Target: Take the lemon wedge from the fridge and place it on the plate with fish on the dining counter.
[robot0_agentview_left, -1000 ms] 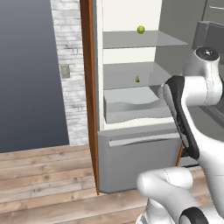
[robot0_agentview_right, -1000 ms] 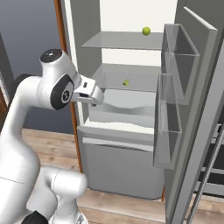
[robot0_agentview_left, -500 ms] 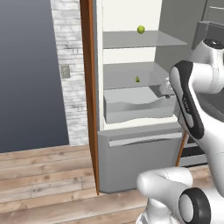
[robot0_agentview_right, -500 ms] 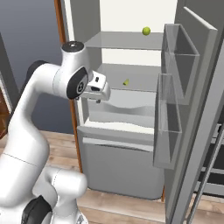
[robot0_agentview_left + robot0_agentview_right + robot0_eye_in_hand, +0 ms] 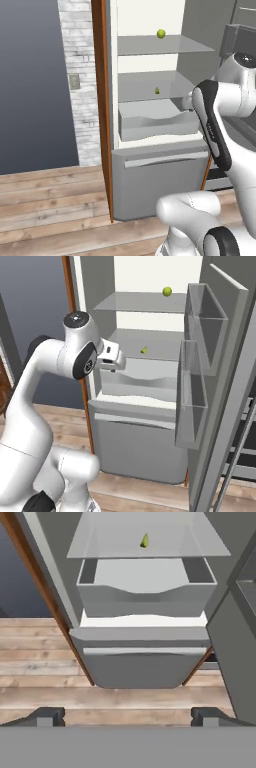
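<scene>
The fridge (image 5: 150, 172) stands open in front of me, its door swung to the right. The lemon wedge (image 5: 156, 90) (image 5: 144, 350) (image 5: 144, 540), tiny and yellow-green, lies alone on the middle grey shelf. My gripper (image 5: 115, 363) (image 5: 128, 717) hovers in front of the fridge at about shelf height, left of the wedge and well short of it. It is open with nothing between its fingertips (image 5: 48, 716). The plate, the fish and the dining counter are out of view.
A round green-yellow fruit (image 5: 161, 33) (image 5: 167, 291) sits on the top shelf. Under the wedge's shelf a pale drawer (image 5: 146, 588) juts forward, above the grey bottom compartment. The open door's clear bins (image 5: 200, 361) stand close on the right; a brown wood panel (image 5: 101, 110) bounds the left.
The arm has risen and swung its hand a little closer to the fridge shelves. The jaws have stayed wide apart and the wedge has not moved.
</scene>
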{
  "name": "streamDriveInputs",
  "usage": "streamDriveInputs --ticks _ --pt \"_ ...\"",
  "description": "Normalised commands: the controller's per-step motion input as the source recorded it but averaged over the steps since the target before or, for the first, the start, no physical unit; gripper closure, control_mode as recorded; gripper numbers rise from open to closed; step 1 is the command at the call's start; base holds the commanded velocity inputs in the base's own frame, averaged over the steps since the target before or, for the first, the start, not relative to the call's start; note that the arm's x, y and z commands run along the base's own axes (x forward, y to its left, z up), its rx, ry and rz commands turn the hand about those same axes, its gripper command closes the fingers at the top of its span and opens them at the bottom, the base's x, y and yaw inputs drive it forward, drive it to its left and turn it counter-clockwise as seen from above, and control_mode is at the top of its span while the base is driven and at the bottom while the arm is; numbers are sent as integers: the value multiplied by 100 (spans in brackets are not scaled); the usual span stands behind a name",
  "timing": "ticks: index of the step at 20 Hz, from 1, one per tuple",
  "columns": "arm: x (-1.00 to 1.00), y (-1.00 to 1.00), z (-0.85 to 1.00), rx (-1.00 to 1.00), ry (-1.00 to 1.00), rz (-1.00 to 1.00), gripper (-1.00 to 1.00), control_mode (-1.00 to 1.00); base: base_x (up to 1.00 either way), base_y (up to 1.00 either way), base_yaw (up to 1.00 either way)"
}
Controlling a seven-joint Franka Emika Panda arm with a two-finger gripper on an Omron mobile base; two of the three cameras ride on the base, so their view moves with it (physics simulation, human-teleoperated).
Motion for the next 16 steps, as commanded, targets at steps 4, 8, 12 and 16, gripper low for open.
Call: streamDriveInputs --ticks 4,8,12,16 --pt "0 0 0 0 0 0 -100 100 56 -2 0" --pt "0 0 0 0 0 0 -100 100 73 0 0" --pt "0 0 0 0 0 0 -100 100 97 0 0" --pt "0 0 0 0 0 0 -100 100 46 -7 -1"
